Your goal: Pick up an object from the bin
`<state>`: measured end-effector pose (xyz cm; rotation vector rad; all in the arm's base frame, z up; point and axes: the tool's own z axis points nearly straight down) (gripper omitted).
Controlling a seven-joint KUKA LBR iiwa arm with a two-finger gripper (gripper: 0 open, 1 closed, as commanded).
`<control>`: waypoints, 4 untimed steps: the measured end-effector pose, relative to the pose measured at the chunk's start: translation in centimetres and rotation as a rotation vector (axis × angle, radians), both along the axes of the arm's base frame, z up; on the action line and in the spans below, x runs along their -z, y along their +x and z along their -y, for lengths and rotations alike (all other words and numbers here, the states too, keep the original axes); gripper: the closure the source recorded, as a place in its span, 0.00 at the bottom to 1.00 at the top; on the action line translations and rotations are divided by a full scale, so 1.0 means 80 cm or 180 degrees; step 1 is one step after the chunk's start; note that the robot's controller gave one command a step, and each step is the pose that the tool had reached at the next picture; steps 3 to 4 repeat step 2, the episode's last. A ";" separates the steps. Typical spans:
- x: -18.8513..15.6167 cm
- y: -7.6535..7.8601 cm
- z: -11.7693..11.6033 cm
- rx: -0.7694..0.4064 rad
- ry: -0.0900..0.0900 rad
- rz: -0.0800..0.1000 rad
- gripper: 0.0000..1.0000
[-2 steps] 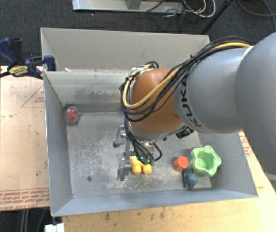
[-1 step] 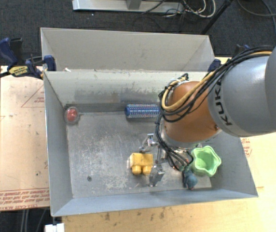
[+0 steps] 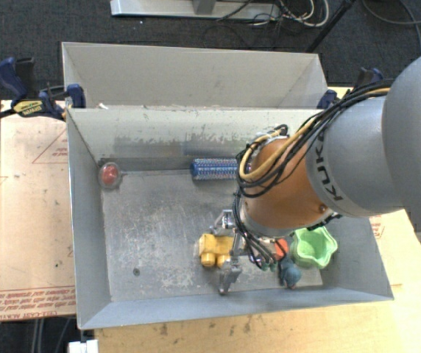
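Arm (image 3: 358, 160), claw (image 3: 228, 252) by one yellow fitting (image 3: 212, 250) — one green cup (image 3: 313, 246)

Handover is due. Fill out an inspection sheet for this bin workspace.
Surface: grey metal bin, floor scuffed.
Job's things: yellow blocky piece near the front wall, beside the gripper.
Clutter: green cup, dark blue lump, blue ribbed roller by the back wall, red ball back-left.
Grippers: low over the bin floor.
Cables: wrist cables looped on the arm; loose cables behind the bin.
Surroundings: dark carpet.
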<state>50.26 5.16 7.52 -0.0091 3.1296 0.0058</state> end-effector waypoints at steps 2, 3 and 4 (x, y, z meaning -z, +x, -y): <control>-0.157 -0.025 -0.020 0.0082 -0.0002 -0.0010 1.00; -0.157 -0.025 -0.020 0.0082 -0.0002 -0.0010 1.00; -0.157 -0.025 -0.020 0.0082 -0.0002 -0.0010 1.00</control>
